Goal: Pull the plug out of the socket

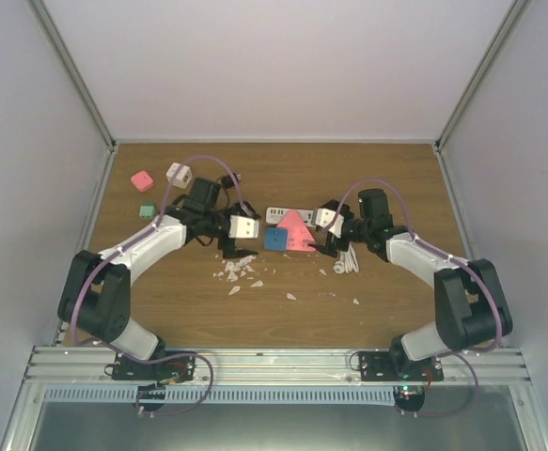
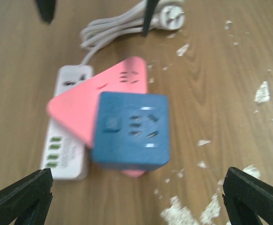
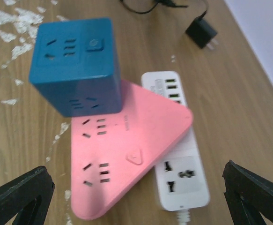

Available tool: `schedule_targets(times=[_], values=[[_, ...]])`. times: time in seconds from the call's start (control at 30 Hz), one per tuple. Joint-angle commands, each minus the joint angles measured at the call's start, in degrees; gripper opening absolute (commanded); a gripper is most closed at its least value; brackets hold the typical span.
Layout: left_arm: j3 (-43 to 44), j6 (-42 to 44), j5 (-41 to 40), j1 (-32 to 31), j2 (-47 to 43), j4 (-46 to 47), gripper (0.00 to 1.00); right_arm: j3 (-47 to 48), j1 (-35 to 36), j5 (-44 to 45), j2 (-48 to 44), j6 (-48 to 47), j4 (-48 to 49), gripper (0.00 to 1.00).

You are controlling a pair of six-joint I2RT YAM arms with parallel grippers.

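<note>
A blue cube plug (image 1: 275, 238) sits on one corner of a pink triangular socket (image 1: 299, 230), which lies across a white power strip (image 1: 279, 215). In the left wrist view the blue cube (image 2: 130, 130) is ahead of my left gripper (image 2: 136, 206), on the pink socket (image 2: 92, 101). My left gripper (image 1: 228, 246) is open and empty, just left of the cube. In the right wrist view the cube (image 3: 75, 63) and pink socket (image 3: 127, 147) lie ahead of my right gripper (image 3: 136, 201), which is open and empty. My right gripper (image 1: 331, 246) is just right of the socket.
The strip's coiled white cable and plug (image 2: 171, 16) lie beyond the socket. A black charger (image 3: 202, 33) lies near the strip's far end. White flakes (image 1: 241, 271) litter the table. A pink cube (image 1: 142, 180), a white cube (image 1: 178, 174) and a green piece (image 1: 146, 211) lie at back left.
</note>
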Motion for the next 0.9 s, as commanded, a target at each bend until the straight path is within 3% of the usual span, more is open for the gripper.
schedule_targets(times=[0.0, 0.4, 0.87], values=[[-2.7, 3.3, -0.2, -4.4, 1.7, 10.4, 0.99, 0.9, -0.5, -3.9, 3.3, -5.7, -2.1, 1.0], [-0.9, 5.0, -0.5, -6.7, 10.0, 16.7, 0.98, 3.3, 0.0, -5.6, 8.2, -8.1, -4.0, 1.0], [0.1, 6.2, -0.8, -8.0, 13.7, 19.0, 0.81, 7.1, 1.9, -5.2, 13.0, -10.6, -1.2, 1.0]])
